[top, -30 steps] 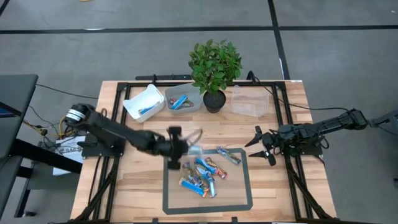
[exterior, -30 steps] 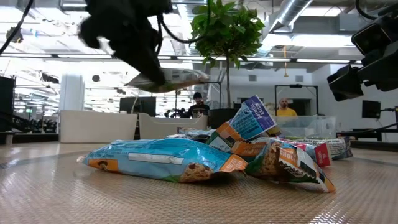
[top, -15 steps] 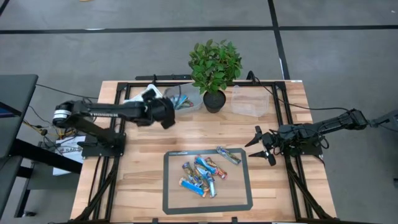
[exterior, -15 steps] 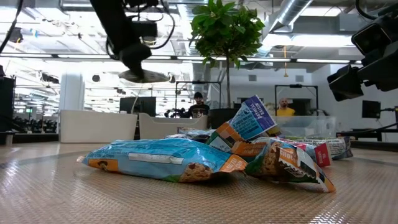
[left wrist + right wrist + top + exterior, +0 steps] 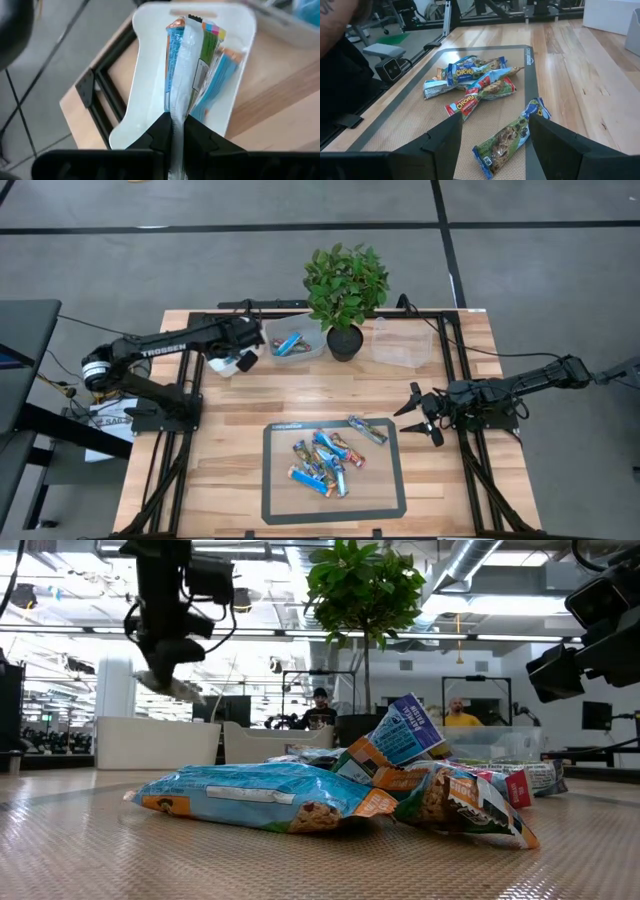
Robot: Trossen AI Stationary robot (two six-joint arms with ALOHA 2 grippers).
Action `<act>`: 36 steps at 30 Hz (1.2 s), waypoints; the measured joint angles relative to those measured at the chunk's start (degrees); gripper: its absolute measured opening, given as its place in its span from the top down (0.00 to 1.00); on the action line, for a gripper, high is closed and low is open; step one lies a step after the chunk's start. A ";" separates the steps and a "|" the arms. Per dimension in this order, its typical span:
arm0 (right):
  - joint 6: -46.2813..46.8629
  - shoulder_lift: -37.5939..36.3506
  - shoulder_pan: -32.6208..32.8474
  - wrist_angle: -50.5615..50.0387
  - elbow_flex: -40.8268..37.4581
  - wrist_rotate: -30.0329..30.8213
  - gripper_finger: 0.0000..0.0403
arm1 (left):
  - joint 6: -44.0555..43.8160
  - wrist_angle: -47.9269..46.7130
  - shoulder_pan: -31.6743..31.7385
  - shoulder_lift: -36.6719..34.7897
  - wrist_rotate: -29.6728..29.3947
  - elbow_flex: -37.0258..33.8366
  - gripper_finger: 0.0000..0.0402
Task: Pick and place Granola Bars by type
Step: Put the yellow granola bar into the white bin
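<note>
Foreground: a pile of granola bars (image 5: 330, 795) lying on a woven mat (image 5: 120, 860).
Upper left: the left end effector (image 5: 165, 675) hangs in the air, pinching a silvery bar (image 5: 185, 690).
Behind: a leafy plant (image 5: 365, 590); two people stand far off.

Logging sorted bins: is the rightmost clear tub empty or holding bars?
Empty: the rightmost tub shows no bars in the high view.

Bright blue and orange-tan Granola Bars (image 5: 320, 461) — on a grey mat (image 5: 385, 502), white tub (image 5: 150, 80), pale wood table (image 5: 230, 440)
</note>
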 joint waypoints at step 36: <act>0.00 0.02 0.00 0.00 0.00 0.02 0.45 | 7.17 11.71 0.43 -1.26 4.33 -3.26 0.51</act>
